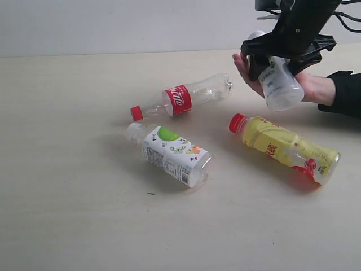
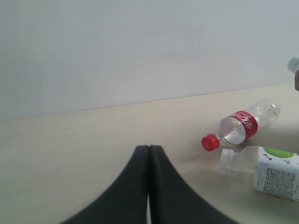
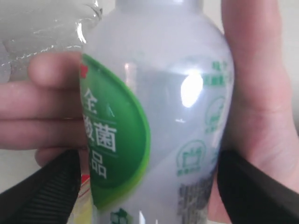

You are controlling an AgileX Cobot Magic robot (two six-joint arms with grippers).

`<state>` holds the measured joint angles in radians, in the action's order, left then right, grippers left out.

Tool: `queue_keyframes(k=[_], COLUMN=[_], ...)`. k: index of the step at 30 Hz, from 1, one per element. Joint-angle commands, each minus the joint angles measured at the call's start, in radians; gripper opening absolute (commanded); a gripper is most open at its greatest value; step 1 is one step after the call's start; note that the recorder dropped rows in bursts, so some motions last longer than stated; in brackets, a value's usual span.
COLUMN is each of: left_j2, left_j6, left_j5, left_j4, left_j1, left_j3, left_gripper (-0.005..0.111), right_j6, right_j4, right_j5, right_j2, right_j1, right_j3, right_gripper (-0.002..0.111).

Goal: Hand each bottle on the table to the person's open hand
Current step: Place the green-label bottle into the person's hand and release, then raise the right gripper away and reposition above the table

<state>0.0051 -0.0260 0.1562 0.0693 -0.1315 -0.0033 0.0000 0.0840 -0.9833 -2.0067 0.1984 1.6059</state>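
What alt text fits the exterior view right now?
The right gripper straddles a white-capped bottle at the person's open hand, at the view's upper right. Three more lie on the table: a clear bottle with a red label, a white-and-green bottle and a yellow bottle.

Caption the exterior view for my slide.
Right gripper straddles a white-capped bottle at the person's open hand; a clear bottle, a yellow bottle and a second white-capped bottle lie on the table.
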Motion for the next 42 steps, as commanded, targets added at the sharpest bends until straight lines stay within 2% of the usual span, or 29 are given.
queue_keyframes(k=[1, 5, 16, 19, 21, 24, 25, 28, 33, 39, 42], left_j2=[-0.005, -0.005, -0.005, -0.005, -0.005, -0.005, -0.005, -0.005, -0.005, -0.005, -0.005], left_j6=[-0.008, -0.008, -0.008, -0.008, -0.008, -0.008, -0.008, -0.008, -0.008, -0.008, -0.008], left_j5=[-0.004, -0.004, -0.004, -0.004, -0.004, -0.004, -0.004, -0.004, -0.004, -0.004, -0.004], left_j4=[0.002, 0.002, 0.002, 0.002, 0.002, 0.002, 0.002, 0.002, 0.002, 0.002, 0.002], left_j1=[0.003, 0.003, 0.003, 0.003, 0.003, 0.003, 0.003, 0.003, 0.003, 0.003, 0.003], left_j3=[0.003, 0.003, 0.003, 0.003, 0.003, 0.003, 0.003, 0.003, 0.003, 0.003, 0.003], left_gripper=[0.000, 0.000, 0.000, 0.000, 0.000, 0.000, 0.000, 0.000, 0.000, 0.000, 0.000], right_j6=[0.000, 0.000, -0.093, -0.093, -0.093, -0.100, -0.105, -0.155, -0.431, -0.728, -0.834], right_j4=[-0.034, -0.042, -0.033, -0.033, -0.033, -0.014, -0.003, 0.091, 0.389, 0.717, 0.808], right_j5=[0.016, 0.022, -0.118, -0.147, -0.145, -0.102, -0.063, 0.068, 0.205, 0.233, 0.229], right_j2=[0.029, 0.095, 0.237, 0.273, 0.292, 0.357, 0.390, 0.506, 0.693, 0.911, 0.986], right_j1=[-0.002, -0.002, -0.002, -0.002, -0.002, -0.002, -0.002, -0.002, -0.002, -0.002, -0.002], right_j3=[0.010, 0.010, 0.010, 0.010, 0.005, -0.032, -0.061, -0.183, -0.414, -0.645, -0.731], right_gripper=[0.084, 0.088, 0.086, 0.071, 0.049, 0.007, 0.001, 0.000, 0.000, 0.000, 0.000])
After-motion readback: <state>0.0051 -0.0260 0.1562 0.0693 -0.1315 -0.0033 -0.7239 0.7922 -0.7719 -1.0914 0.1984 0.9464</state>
